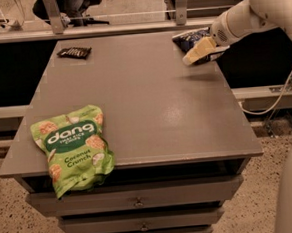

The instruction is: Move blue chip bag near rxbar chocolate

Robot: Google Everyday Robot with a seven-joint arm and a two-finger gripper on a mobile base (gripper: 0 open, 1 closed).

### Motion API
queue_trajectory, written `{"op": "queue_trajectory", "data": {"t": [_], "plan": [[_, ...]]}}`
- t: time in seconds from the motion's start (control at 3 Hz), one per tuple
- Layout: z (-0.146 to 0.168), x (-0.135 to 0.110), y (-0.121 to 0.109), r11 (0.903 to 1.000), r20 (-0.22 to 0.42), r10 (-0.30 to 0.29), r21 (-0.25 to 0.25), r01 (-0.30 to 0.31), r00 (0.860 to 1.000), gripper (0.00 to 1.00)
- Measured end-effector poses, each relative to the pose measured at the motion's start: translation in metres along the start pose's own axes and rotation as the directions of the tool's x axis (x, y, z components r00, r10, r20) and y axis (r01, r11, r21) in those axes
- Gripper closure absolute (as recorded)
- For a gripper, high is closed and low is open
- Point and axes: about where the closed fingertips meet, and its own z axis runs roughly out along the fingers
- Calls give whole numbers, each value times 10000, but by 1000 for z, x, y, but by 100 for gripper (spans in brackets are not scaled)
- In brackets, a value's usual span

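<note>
The blue chip bag (186, 38) lies at the far right corner of the grey table (134, 94), partly covered by my arm. The rxbar chocolate (74, 53) is a small dark bar at the far left of the table. My gripper (196, 55) with cream fingers hangs just above the table at the front edge of the chip bag, reaching in from the right.
A large green "dang" bag (73, 146) lies at the near left edge, overhanging the front. Drawers sit under the tabletop. A rail and chair legs stand behind the table. A cable hangs at the right.
</note>
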Motion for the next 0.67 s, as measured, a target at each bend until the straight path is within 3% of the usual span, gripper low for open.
{"op": "queue_trajectory", "data": {"t": [0.33,0.67], "plan": [[25,4,-14,9965,67,836,20,-837,9965,0],[36,0,-20,9944,313,1051,41,-1053,9940,18]]}}
